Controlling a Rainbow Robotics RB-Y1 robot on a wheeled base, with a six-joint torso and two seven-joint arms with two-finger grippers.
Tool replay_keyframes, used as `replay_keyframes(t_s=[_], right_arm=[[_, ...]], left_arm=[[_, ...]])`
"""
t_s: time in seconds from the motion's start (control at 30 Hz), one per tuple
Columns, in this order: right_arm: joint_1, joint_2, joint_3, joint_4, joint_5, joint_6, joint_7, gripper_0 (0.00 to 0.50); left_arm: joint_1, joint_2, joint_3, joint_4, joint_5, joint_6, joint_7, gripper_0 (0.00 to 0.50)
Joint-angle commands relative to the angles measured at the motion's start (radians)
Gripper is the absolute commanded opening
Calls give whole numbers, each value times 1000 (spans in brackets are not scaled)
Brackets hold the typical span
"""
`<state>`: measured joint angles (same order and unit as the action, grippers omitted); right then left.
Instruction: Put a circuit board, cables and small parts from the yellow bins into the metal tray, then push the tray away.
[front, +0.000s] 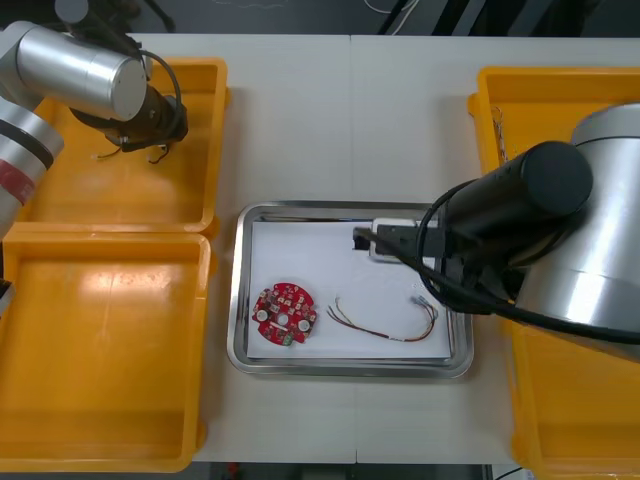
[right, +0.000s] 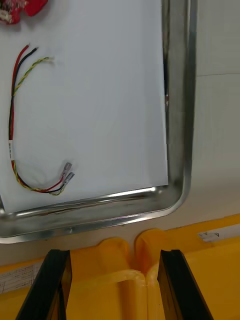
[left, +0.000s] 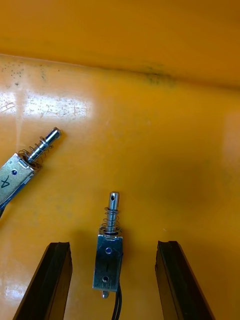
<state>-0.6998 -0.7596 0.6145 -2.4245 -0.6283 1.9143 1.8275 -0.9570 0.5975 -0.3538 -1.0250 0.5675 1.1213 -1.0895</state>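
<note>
My left gripper (front: 150, 138) hangs low inside the far left yellow bin (front: 100, 200). It is open (left: 115, 287), and a small metal part (left: 108, 257) with a spring and pin lies on the bin floor between its fingers (left: 52, 280), untouched. A second small metal part (left: 20, 172) lies off to one side. The metal tray (front: 240, 300), white inside, holds a red circuit board (front: 285, 314) and a red and yellow cable (front: 385, 333). My right gripper (right: 117, 290) is open and holds nothing, over the rims where the two right bins (right: 120, 250) meet, beside the tray's corner (right: 186, 125).
The near left yellow bin (front: 100, 350) looks bare. The right arm's bulk covers much of the right bins (front: 560, 100) and the tray's right side. In the right wrist view the cable (right: 11, 130) and the edge of the circuit board (right: 22, 9) lie on the tray's white liner.
</note>
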Motion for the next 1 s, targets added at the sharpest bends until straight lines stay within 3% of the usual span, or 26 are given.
replay_keyframes(t_s=[0.03, 0.27, 0.47, 0.5, 0.53, 0.6, 0.8, 1.0], right_arm=[[8, 23, -183, -14, -80, 6, -40, 500], [8, -3, -421, 111, -222, 6, -40, 500], [5, -21, -573, 252, -294, 6, -34, 500], [5, -24, -599, 278, -300, 6, -36, 500], [5, -27, -621, 303, -298, 6, -34, 500], [2, -30, -645, 332, -292, 6, -34, 500], [-24, -32, -716, 438, -245, 6, -40, 500], [-61, -32, -746, 553, -142, 6, -42, 500]], left_arm=[[-52, -13, -44, 20, -11, -24, -153, 491], [-52, -13, -54, 42, -8, -35, -156, 489], [-51, -13, -54, 42, -3, -35, -158, 490], [-52, -13, -54, 42, -3, -35, -158, 409], [-51, -13, -54, 42, -3, -35, -156, 204], [-51, -13, -54, 42, -1, -35, -158, 0], [-51, -13, -54, 42, 2, -35, -156, 0], [-51, 1, -44, 39, 43, -34, -161, 0]])
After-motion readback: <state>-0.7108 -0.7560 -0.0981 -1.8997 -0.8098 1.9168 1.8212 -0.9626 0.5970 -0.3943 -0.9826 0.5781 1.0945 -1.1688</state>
